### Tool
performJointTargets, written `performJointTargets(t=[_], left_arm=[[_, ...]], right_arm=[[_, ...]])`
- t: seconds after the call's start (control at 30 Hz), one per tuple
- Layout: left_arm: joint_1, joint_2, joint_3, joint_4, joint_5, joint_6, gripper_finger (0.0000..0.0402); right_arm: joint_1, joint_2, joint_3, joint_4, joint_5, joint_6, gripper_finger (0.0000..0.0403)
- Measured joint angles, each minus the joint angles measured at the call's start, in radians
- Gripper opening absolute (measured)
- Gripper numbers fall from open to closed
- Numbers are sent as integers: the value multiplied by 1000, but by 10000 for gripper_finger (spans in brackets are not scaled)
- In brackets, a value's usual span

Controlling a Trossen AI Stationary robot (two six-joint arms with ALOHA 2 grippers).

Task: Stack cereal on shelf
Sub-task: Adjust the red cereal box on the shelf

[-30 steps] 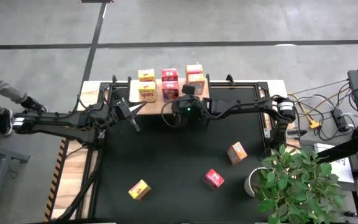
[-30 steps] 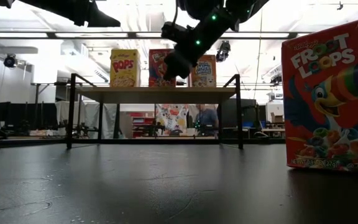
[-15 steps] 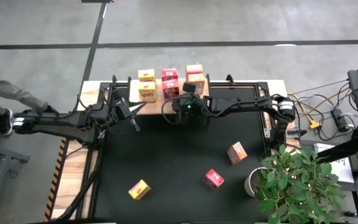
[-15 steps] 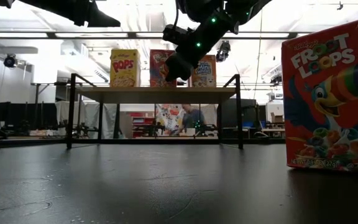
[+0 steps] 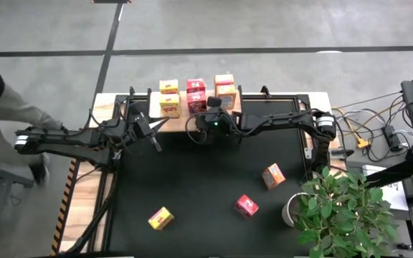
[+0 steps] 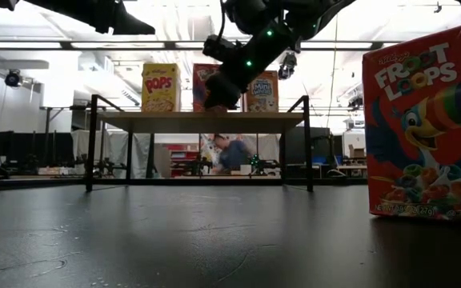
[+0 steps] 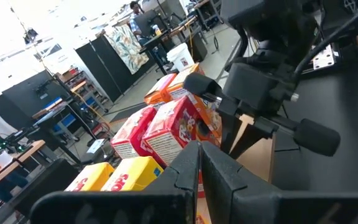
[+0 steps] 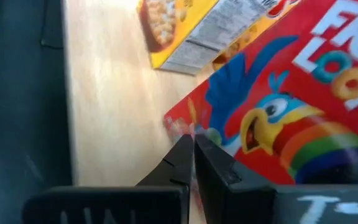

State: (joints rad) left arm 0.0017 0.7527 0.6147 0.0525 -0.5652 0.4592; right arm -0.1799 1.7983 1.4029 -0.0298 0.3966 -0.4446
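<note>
Two dark, slender jointed arms, black cables looped along them, the right arm (image 5: 278, 123) showing a green light near its wrist and a silver-ringed joint at the frame's right.

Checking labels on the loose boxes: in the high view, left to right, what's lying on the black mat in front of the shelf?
Yellow box → pink-red box → orange box.
</note>
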Motion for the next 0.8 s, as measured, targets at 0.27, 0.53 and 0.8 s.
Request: performJointTargets(t=[0.27,0.53,0.8], left_arm=[[0,3,0,0,0,0,0],[0,4,0,0,0,0,0],[0,4,0,3,0,0,0]], right_arm=[[-9,4,0,20,6,-1,9],[-9,4,0,24,6,-1,9],[-9,4,0,47,-5,7,9]])
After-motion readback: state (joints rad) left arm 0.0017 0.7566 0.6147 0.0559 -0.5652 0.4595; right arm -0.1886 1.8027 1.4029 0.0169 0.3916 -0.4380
